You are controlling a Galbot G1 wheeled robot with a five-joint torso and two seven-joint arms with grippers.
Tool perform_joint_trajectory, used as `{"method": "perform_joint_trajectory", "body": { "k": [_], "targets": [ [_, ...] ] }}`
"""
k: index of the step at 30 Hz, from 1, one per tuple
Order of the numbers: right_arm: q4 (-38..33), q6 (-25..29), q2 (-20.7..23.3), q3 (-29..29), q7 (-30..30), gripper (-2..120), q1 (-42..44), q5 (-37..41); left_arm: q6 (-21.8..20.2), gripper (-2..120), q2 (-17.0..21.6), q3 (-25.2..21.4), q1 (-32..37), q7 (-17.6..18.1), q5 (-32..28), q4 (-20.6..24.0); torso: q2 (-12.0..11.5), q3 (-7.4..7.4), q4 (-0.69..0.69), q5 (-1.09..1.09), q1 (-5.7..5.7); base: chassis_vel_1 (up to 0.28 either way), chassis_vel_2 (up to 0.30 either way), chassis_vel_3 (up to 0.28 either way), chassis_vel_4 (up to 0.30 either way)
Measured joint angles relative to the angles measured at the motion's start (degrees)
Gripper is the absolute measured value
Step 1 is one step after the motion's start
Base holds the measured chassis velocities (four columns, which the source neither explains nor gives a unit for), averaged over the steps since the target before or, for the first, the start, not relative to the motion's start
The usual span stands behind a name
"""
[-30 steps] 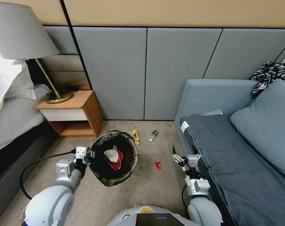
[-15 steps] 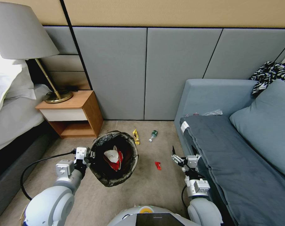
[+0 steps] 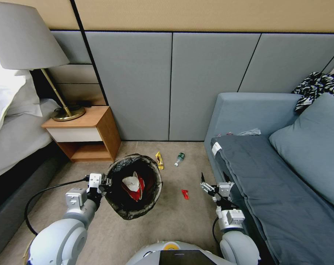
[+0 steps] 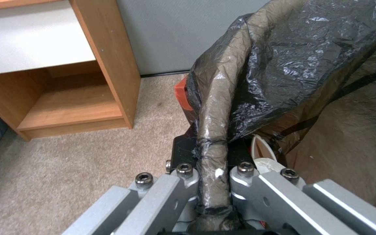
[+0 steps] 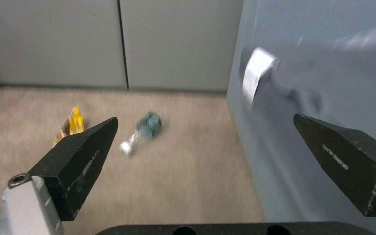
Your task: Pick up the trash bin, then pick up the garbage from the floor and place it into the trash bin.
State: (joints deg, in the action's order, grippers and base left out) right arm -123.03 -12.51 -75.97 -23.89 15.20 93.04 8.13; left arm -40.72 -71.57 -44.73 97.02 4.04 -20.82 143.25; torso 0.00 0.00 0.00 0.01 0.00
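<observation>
While left gripper (image 3: 107,181) clamps the trash bin (image 3: 134,186) rim, carpet (image 3: 181,221) lies open rightward.

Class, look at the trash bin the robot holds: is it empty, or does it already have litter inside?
Not empty. Inside the trash bin, gripped at its rim by the left gripper, lies a red-and-white carton.

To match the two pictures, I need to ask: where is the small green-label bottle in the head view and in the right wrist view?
Head view: the bottle lies on the carpet near the wall, between the yellow wrapper and the sofa.
Right wrist view: the bottle lies blurred on the carpet, beyond the open right pincer.
Shared landmark: the yellow wrapper lying beside it.
</observation>
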Motion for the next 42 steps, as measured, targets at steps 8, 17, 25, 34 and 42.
{"method": "perform_joint_trajectory", "body": {
  "k": [8,17,25,34,42],
  "targets": [
    [6.3,-2.6,3.4,1.9,0.4,100,-5.9,4.9,0.0,1,0.4,-0.6,0.4,0.4,-0.5,0.0,0.0,0.00,0.00,0.00,0.00,0.000,0.000,0.000,0.000],
    [13.4,-2.7,4.0,5.7,0.4,100,-9.4,5.6,-0.1,1,0.5,-1.0,0.7,0.8,-0.5,0.0,0.0,0.00,-0.01,0.00,0.00,0.000,0.000,0.000,0.000],
    [17.6,-2.5,5.6,9.7,-1.7,100,-12.1,9.3,-0.2,1,0.7,-1.4,0.9,1.0,-0.6,0.0,0.0,0.00,0.00,0.00,0.00,0.000,0.000,0.000,0.000],
    [21.1,-1.3,8.9,11.7,-6.6,100,-13.5,11.1,-0.2,1,0.6,-1.5,1.0,1.0,-0.6,0.0,0.0,0.00,-0.01,0.00,0.00,0.000,0.000,0.000,0.000],
    [26.7,0.2,8.1,12.5,-8.5,100,-15.0,9.6,-0.3,1,0.4,-1.4,1.2,1.1,-0.5,0.0,0.0,0.00,0.00,0.00,0.00,0.000,0.000,0.000,0.000]
  ]
}}
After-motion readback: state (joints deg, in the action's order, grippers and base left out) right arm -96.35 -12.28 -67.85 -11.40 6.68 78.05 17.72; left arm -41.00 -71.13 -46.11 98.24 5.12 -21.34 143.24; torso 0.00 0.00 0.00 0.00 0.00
